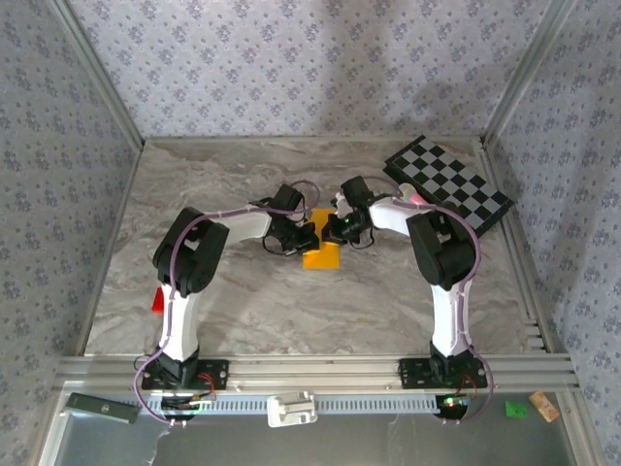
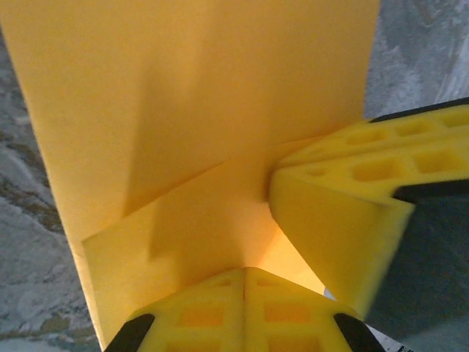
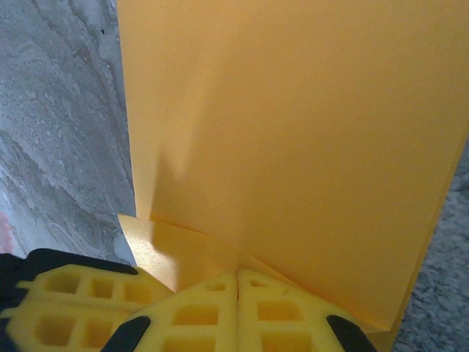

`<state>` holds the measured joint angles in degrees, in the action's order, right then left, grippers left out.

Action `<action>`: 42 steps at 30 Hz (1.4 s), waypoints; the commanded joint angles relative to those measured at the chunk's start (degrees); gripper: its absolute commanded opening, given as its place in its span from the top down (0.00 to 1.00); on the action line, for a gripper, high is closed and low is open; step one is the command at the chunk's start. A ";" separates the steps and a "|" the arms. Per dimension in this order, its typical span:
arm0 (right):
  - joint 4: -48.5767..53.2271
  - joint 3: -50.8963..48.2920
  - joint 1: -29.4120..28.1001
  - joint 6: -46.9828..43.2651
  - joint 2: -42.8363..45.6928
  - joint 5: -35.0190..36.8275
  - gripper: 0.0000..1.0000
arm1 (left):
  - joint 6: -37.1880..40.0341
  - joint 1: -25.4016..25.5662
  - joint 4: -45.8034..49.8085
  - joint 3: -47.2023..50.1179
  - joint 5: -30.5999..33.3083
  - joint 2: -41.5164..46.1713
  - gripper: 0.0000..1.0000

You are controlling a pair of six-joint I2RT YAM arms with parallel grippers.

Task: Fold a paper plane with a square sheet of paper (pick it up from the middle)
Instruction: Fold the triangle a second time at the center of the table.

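The square sheet of paper lies orange-yellow at the middle of the marble table, partly under both grippers. In the left wrist view the paper shows a folded flap with a slanted crease. My left gripper is shut, its tips against that flap, with no paper seen between the jaws. My right gripper is also shut, its tips on the paper by a small folded corner. The two grippers meet nearly tip to tip, left gripper and right gripper. The right gripper's fingers show in the left wrist view.
A black-and-white checkered board lies at the back right, with a pink-tipped thing at its near edge. A small red block sits by the left arm. Patterned walls close in the table on three sides.
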<state>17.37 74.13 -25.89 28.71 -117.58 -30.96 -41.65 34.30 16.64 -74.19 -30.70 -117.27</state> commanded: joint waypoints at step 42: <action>-0.83 -1.50 0.09 11.18 7.50 5.54 0.83 | -6.66 -0.92 1.82 1.16 7.05 9.56 0.76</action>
<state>17.52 74.74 -26.39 34.37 -113.84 -28.36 -45.63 33.47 19.94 -69.71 -24.10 -105.19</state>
